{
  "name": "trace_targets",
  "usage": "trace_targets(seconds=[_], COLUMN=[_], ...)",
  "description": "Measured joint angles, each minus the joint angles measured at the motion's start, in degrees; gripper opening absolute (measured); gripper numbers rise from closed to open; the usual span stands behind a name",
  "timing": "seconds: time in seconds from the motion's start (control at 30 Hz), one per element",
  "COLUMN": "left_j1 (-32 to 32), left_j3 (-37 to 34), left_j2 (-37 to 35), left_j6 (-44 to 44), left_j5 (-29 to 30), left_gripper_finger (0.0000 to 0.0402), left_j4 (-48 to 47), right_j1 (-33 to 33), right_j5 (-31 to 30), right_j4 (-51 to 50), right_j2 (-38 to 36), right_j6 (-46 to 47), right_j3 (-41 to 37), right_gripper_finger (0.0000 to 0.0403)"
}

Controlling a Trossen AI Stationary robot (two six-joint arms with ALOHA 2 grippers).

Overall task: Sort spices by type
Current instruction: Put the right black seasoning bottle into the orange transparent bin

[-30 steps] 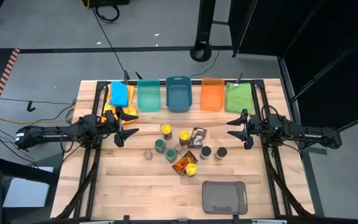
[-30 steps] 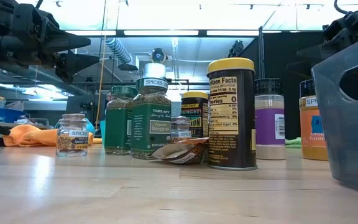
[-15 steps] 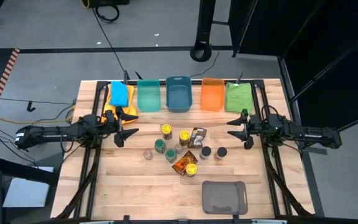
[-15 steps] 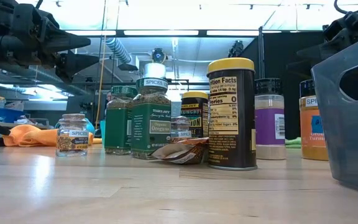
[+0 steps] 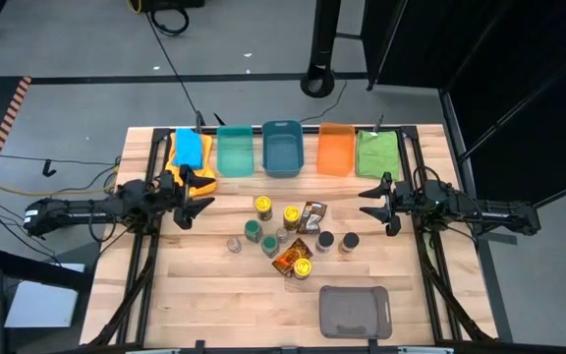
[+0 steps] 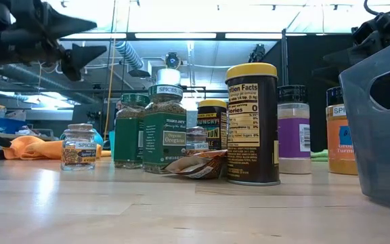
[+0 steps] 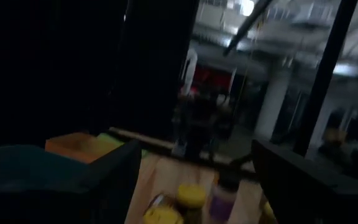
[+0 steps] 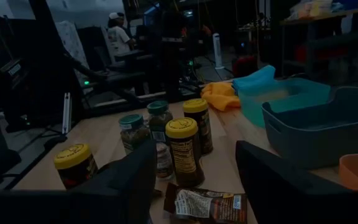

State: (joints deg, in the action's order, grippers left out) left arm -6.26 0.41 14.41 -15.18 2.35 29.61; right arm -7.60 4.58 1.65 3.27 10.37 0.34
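The spices stand bunched at mid-table: jars with yellow lids (image 5: 262, 205) (image 5: 291, 214) (image 5: 303, 266), green lids (image 5: 253, 230), dark lids (image 5: 324, 239), and a small clear jar (image 5: 234, 245). A brown packet (image 5: 311, 215) and an orange packet (image 5: 288, 258) lie flat among them. My left gripper (image 5: 202, 195) hovers open to the left of the bunch and touches nothing; its fingers (image 7: 114, 171) frame the yellow lids (image 7: 190, 195). My right gripper (image 5: 367, 202) hovers open to the right of the bunch, with the jars (image 8: 180, 149) ahead of it.
Along the far edge stand three bins: teal (image 5: 234, 152), dark blue (image 5: 282, 147), orange (image 5: 335, 149), between a blue cloth and a green (image 5: 376, 153) cloth. An orange cloth (image 5: 172, 175) lies under the blue cloth. A grey tray (image 5: 354, 310) sits near the near edge, right of centre.
My left gripper has risen a little and tipped upward, staying open. The jars, the packets and my right gripper have kept still.
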Motion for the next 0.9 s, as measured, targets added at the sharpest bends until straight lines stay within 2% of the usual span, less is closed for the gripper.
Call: trace_targets(seconds=[0.23, 0.37, 0.43, 0.57, 0.7, 0.77, 0.83, 0.9], left_j1=[0.0, 0.0, 0.0, 0.0, 0.0, 0.0, 0.0, 0.0], left_j3=[0.0, 0.0, 0.0, 0.0, 0.0, 0.0, 0.2, 1.7], left_j2=[0.2, 0.2, 0.2, 0.2, 0.2, 0.2, 0.2, 0.3], left_j6=[-7.8, -11.7, -11.8, -11.8, -12.4, -12.8, -13.8, -14.4], left_j5=[2.5, 4.5, 6.6, 8.9, 17.2, 19.0, 18.7, 17.4], left_gripper_finger=[0.031, 0.031, 0.031, 0.031, 0.031, 0.031, 0.031, 0.031], left_j4=[2.8, 2.9, 3.3, 4.3, 7.2, 11.2, 13.8, 13.4], right_j1=[0.0, 0.0, 0.0, -0.1, -0.1, -0.1, 0.0, 0.5], right_j5=[-2.3, -3.6, -6.9, -13.0, -19.8, -21.0, -19.0, -17.0], right_j4=[2.8, 9.4, 14.0, 27.8, 47.4, 55.6, 55.0, 44.9], right_j2=[0.1, 0.1, 0.1, 0.1, 0.1, 0.0, 0.0, 1.1], right_j6=[0.0, 4.8, 5.9, 9.1, 10.6, 9.0, 5.0, 0.4], right_j3=[0.0, 0.0, 0.0, 0.0, 0.0, 1.1, 4.5, 10.5], right_gripper_finger=[0.0226, 0.0226, 0.0224, 0.0221, 0.022, 0.022, 0.022, 0.022])
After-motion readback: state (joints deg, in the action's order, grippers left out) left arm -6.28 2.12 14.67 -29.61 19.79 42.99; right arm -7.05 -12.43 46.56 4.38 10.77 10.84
